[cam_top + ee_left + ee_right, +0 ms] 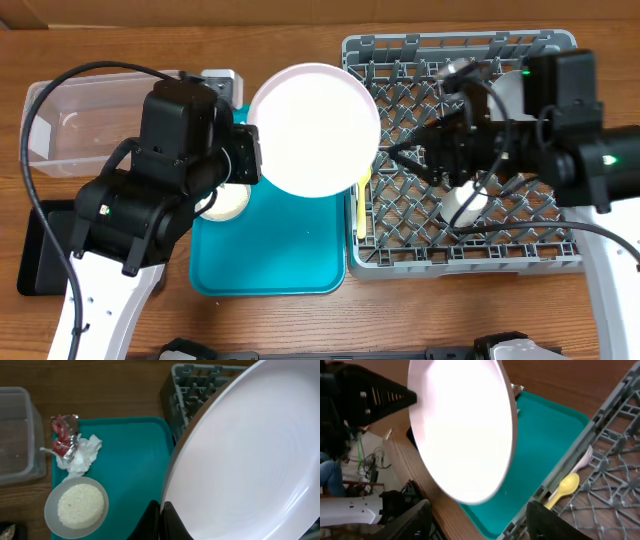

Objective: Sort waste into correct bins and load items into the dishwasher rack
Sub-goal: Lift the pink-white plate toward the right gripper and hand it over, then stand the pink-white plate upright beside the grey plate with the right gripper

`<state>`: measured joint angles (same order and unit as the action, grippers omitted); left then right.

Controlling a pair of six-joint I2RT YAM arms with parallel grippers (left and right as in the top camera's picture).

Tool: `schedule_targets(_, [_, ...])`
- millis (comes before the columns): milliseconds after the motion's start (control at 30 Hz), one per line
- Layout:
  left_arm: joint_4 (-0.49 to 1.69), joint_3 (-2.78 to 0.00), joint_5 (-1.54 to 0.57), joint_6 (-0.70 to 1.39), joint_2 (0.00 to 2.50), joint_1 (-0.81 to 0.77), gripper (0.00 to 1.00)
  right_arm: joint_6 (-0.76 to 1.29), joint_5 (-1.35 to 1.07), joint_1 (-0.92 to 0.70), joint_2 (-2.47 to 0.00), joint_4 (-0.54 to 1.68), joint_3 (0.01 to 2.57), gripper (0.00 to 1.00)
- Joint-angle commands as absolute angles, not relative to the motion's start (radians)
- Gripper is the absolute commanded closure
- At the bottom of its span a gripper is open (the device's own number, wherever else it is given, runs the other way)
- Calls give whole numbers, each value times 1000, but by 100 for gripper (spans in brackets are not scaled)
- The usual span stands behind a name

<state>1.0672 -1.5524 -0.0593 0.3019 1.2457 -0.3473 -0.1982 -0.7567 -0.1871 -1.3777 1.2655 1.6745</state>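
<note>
My left gripper (256, 150) is shut on the rim of a round white-pinkish plate (313, 130) and holds it tilted above the teal tray's right end, beside the grey dishwasher rack (520, 255). In the left wrist view the fingers (161, 516) pinch the plate (245, 460). My right gripper (395, 155) is open and empty over the rack, facing the plate (465, 425). A red-and-silver wrapper (62, 440) and a white napkin (82, 455) lie on the tray. A light grey dish of rice (77, 505) sits near them. A yellow spoon (564, 488) lies at the rack's edge.
The teal tray (270, 255) lies left of the rack. A clear tub (70, 125) stands at the far left, with a black tray (35, 255) in front of it. A small white cup (465, 205) sits in the rack under my right arm.
</note>
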Motion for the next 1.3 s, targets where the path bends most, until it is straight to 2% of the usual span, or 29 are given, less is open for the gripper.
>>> schedule_targets(0, [1075,-1554,-138,216,1240,-354,96,-136,-666,-197,-1405,1228,1688,37])
schedule_targets(167, [1058,-1554,-236,183,1232,-354,96,-159,-737,-210,-1452,1205,1688,36])
schedule_targets(200, [1042,-1554,-263,179,1232,-354,96,-192,-776,-229,-1471,1206,1688,39])
schedule_targets(267, [1036,-1554,-263,179,1232,-354,96,-215,-790,-255,-1488,1205,1687,53])
schedule_targets(300, [1036,-1554,-262,179,1232,-354,96,-218,-784,-266,-1496,1205,1687,65])
schedule_targets(333, [1036,-1554,-262,179,1232,-354,96,-218,-779,-273,-1497,1205,1687,72])
schedule_targets(467, [1042,-1554,-228,180,1232,-354,96,-211,-698,-272,-1493,1201,1689,90])
schedule_targets(500, [1042,-1554,-205,186,1232,-354,88,-204,-674,-267,-1490,1201,1689,94])
schedule_targets(533, [1043,-1554,-179,199,1232,-354,71,-177,-638,-260,-1485,1201,1689,96])
schedule_targets(567, [1043,-1555,-149,211,1230,-354,56,-152,-607,-251,-1478,1202,1689,96])
schedule_targets(633, [1043,-1560,-111,229,1224,-354,40,-116,-549,-226,-1467,1205,1689,96])
schedule_targets(667, [1044,-1565,-98,230,1221,-354,28,-102,-521,-209,-1462,1208,1689,96])
schedule_targets(700, [1045,-1570,-85,233,1217,-354,23,-93,-495,-193,-1460,1209,1689,96])
schedule_targets(933, [1081,-1619,-25,233,1182,-354,11,84,-9,-44,-1461,1196,1689,96])
schedule_targets(1100, [1102,-1619,-25,232,1177,-354,10,65,192,8,-1467,1141,1689,96])
schedule_targets(1267, [1105,-1619,-26,232,1178,-354,10,-62,278,9,-1512,1113,1689,96])
